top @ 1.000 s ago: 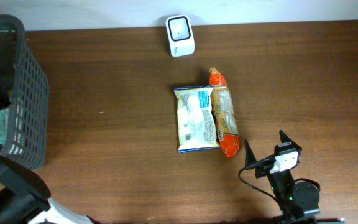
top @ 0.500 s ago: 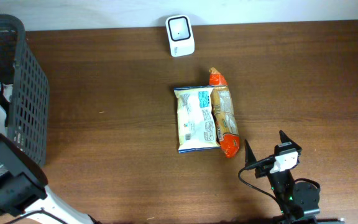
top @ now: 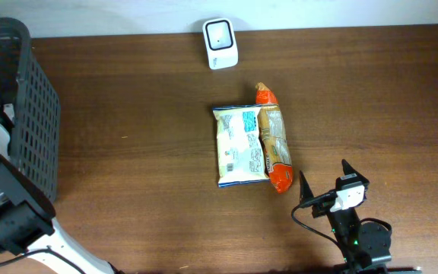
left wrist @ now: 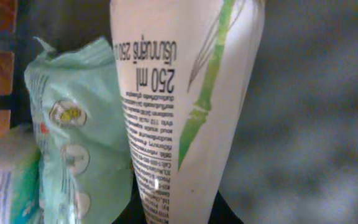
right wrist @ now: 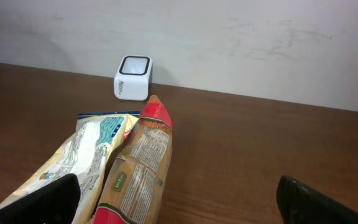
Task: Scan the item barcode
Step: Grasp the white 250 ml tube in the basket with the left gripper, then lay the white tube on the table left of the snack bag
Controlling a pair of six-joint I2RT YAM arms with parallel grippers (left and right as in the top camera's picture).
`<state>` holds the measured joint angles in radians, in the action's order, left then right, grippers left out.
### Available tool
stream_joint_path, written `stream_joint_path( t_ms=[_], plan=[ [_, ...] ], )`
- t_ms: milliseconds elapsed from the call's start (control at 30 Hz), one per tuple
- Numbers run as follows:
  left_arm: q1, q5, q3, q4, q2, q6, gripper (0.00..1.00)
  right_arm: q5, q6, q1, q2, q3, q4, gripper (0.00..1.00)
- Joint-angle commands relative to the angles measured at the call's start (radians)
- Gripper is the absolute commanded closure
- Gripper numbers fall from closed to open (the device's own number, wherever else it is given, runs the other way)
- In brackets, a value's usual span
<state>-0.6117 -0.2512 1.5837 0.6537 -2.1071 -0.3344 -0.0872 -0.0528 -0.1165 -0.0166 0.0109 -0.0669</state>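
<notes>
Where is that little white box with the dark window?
In the overhead view the white box stands at the far edge of the table, near the middle, just beyond the orange-ended snack packet.

I work at a dark brown wooden table (top: pixel 128 114). Its grain runs lengthwise and its top is faintly glossy. Seen from overhead, a narrow pale strip (top: pixel 341 14) borders the table's far edge. From my right wrist, that far edge meets a plain off-white wall (right wrist: pixel 241 37), matte, with faint grey scuffs and smudges. The light there is soft and even. From my left wrist, the backdrop (left wrist: pixel 316 93) is dim, blurred dark grey; I cannot tell what it is.
</notes>
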Motion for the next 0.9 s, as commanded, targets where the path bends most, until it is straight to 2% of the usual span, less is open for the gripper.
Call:
stream_joint_path(
  t_ms=[0, 133, 200, 233, 300, 333, 400, 467, 667, 767, 800, 867],
  plan=[
    [0.011, 0.026, 0.058, 0.015, 0.214, 0.167, 1.00, -0.002, 0.001, 0.006, 0.004, -0.005, -0.005, 0.01],
    [0.043, 0.090, 0.159, -0.001, 0.498, 0.218, 1.00, -0.002, 0.001, 0.006, 0.004, -0.005, -0.005, 0.01],
    [0.119, 0.174, 0.182, -0.027, 0.694, 0.218, 1.00, -0.002, 0.001, 0.006, 0.004, -0.005, -0.005, 0.01],
    [0.200, 0.275, 0.182, 0.043, 0.782, 0.218, 1.00, -0.003, 0.001, 0.006, 0.004, -0.005, -0.005, 0.01],
    [0.339, 0.468, 0.182, 0.162, 0.821, 0.230, 1.00, -0.002, 0.001, 0.006, 0.004, -0.005, -0.005, 0.01],
    [0.448, 0.499, 0.176, 0.240, 0.801, 0.283, 1.00, -0.003, 0.001, 0.006, 0.004, -0.005, -0.005, 0.01],
    [0.628, 0.498, 0.116, 0.322, 0.720, 0.299, 1.00, -0.002, 0.001, 0.006, 0.004, -0.005, -0.005, 0.01],
    [0.767, 0.478, 0.001, 0.313, 0.599, 0.399, 1.00, -0.002, 0.001, 0.006, 0.004, -0.005, -0.005, 0.01],
    [0.945, 0.446, -0.137, 0.179, 0.305, 0.616, 1.00, -0.002, 0.001, 0.006, 0.004, -0.005, -0.005, 0.01],
    [1.035, 0.249, -0.138, 0.151, 0.200, 0.789, 1.00, -0.002, 0.001, 0.006, 0.004, -0.005, -0.005, 0.01],
    [1.060, 0.196, -0.138, 0.150, 0.171, 0.798, 1.00, -0.003, 0.001, 0.006, 0.004, -0.005, -0.005, 0.01],
    [1.092, 0.190, -0.138, 0.140, 0.125, 0.798, 1.00, -0.002, 0.001, 0.006, 0.004, -0.005, -0.005, 0.01]
  ],
)
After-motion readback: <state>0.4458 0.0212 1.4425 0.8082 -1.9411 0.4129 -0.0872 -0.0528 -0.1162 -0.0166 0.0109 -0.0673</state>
